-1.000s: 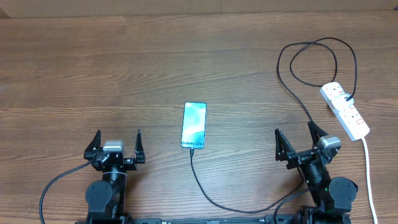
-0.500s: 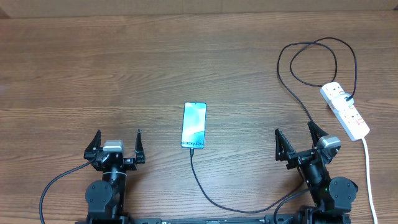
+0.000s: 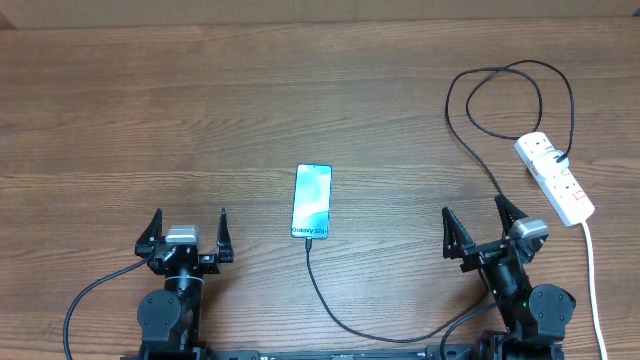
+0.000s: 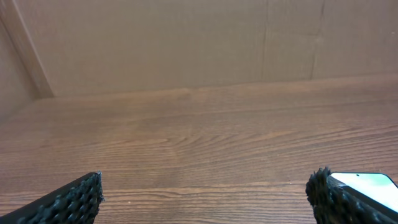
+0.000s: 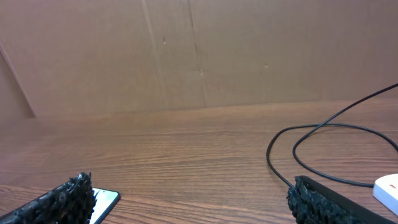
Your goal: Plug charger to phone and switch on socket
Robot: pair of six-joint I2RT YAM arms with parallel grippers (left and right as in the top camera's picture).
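Note:
The phone [image 3: 312, 201] lies flat at the table's middle, its blue-teal screen up. It also shows in the left wrist view [image 4: 367, 185] and the right wrist view [image 5: 104, 202]. The black charger cable [image 3: 330, 305] has its tip at the phone's near end, curves along the front edge, loops at the far right and ends in a plug on the white socket strip [image 3: 555, 178]. My left gripper [image 3: 188, 228] is open and empty, left of the phone. My right gripper [image 3: 478, 222] is open and empty, between the phone and the strip.
The strip's thick white cord [image 3: 592, 280] runs down the right side toward the front edge. The cable loop [image 5: 323, 155] lies on the wood ahead of my right gripper. A brown cardboard wall [image 4: 199, 43] stands behind the table.

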